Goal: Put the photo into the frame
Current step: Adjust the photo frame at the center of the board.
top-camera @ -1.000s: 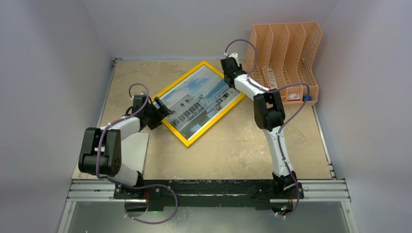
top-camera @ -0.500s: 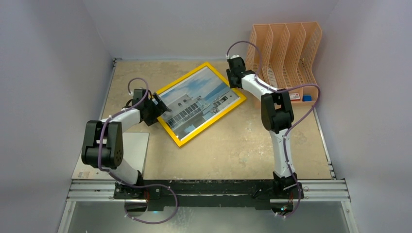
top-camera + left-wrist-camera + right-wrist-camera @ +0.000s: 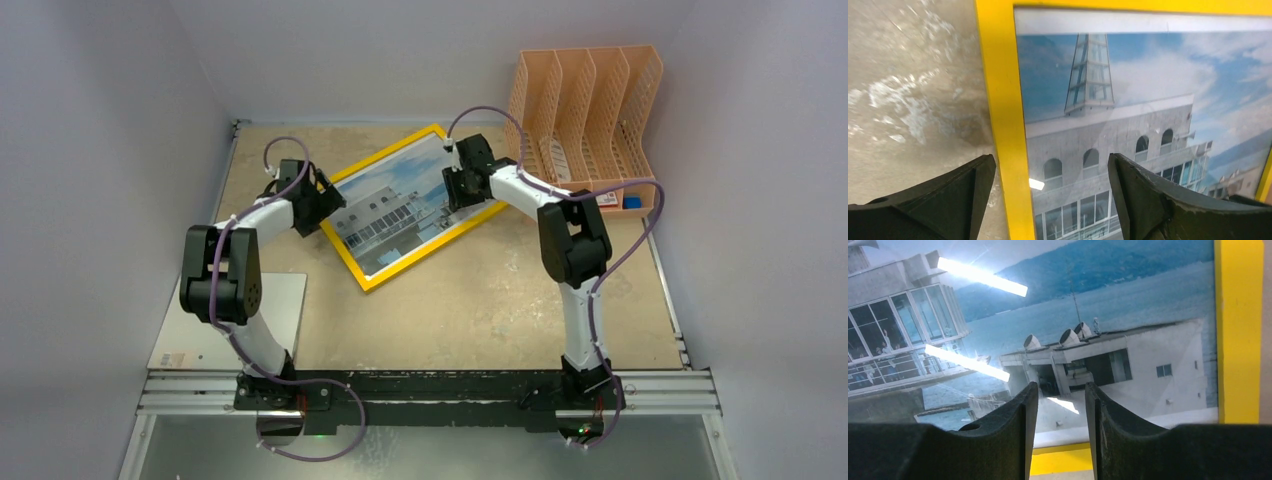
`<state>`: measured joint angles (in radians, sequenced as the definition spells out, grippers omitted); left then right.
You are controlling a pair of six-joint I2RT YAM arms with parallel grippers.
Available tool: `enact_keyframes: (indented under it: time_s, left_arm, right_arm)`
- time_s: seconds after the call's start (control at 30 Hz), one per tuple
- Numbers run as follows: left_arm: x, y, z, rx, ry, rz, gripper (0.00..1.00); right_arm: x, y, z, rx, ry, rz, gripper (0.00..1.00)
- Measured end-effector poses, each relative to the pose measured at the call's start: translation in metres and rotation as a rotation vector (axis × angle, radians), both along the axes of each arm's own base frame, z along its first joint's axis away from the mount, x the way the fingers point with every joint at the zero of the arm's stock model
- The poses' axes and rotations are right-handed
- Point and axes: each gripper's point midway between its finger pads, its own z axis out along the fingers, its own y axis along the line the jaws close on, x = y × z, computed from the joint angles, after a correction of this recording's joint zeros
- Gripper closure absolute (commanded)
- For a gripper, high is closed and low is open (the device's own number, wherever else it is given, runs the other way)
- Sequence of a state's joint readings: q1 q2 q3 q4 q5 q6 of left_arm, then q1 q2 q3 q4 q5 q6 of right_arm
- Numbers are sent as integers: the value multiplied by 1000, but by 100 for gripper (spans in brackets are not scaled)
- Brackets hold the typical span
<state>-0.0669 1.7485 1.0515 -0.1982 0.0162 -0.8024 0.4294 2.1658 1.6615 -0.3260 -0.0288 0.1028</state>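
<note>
Astride the frame [image 3: 420, 253] edge, left end effector [image 3: 1050, 160] gapes empty; right end effector [image 3: 1060, 387], half-open, empty, masks part of the photo [image 3: 400, 205].

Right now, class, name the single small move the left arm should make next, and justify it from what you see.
Probably close the left tool on the yellow frame: it is open, straddling one rail, and the photo already sits inside, face up.
</note>
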Motion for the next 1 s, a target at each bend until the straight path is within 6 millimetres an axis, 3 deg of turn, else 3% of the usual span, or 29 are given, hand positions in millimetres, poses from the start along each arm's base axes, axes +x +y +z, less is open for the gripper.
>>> enact_keyframes:
  time_s: [0.13,0.3,0.6,0.77,0.9,1.0]
  left_arm:
    - [9,11,8,50,-22,38,13]
    - [5,16,5,78,-11,47,13]
    - [-32,4,-6,15,21,-4,13]
    - [-44,-5,-9,-29,32,-36,13]
    - [-45,-11,-3,-61,13,-59,13]
    - [-44,-14,2,-78,-5,-63,13]
  right_arm:
    - [-2,-9,5,-8,5,-69,49]
    - [12,-25,26,-18,-57,-178,34]
    - [79,-48,61,28,-214,-294,10]
    - [94,-59,38,33,-187,-303,7]
    - [92,-64,12,53,-123,-286,7]
    - [88,-61,5,77,-91,-257,9]
